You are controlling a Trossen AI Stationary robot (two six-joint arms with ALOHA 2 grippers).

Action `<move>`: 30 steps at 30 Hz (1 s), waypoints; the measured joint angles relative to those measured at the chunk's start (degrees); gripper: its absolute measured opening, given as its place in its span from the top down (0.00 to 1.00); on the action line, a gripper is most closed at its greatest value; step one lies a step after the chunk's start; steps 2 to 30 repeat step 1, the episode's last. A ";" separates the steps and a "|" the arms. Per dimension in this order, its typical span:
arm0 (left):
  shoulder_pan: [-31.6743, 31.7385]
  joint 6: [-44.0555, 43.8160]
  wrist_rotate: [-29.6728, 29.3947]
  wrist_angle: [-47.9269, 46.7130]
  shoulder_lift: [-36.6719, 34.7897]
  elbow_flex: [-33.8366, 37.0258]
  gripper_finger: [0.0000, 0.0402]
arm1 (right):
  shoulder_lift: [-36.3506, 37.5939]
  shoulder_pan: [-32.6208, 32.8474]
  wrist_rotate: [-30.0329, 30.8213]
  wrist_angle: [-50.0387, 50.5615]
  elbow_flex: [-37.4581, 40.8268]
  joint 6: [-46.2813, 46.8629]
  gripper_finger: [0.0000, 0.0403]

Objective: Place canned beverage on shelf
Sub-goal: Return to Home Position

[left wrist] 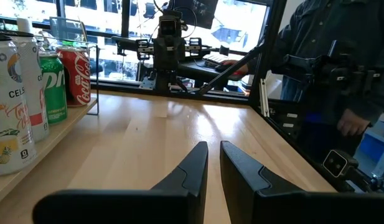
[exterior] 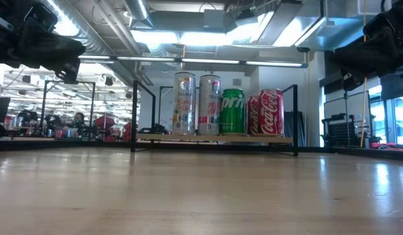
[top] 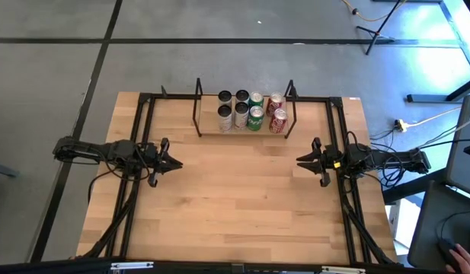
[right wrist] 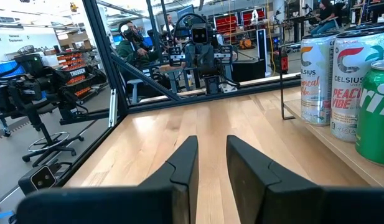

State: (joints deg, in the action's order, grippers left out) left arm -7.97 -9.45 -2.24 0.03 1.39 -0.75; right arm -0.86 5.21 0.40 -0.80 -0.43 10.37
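The drink cans [top: 241, 116] all stand on the shelf [exterior: 214, 138], in two neat rows at the far side of the table [top: 235, 205] (I count eight from above). No can waits on the table top itself. The left gripper [top: 176, 163] sits near the table's left side and the right gripper [top: 302, 160] near its right side, both well apart from the shelf. Each has its fingers a little bit apart and holds nothing. I think the putting-away part is done. All that looks left is for the arms to go to their rest spots.
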 joint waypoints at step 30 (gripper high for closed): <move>0.02 0.00 0.00 0.00 0.00 0.00 0.91 | 0.00 0.01 0.00 0.00 0.00 0.00 0.82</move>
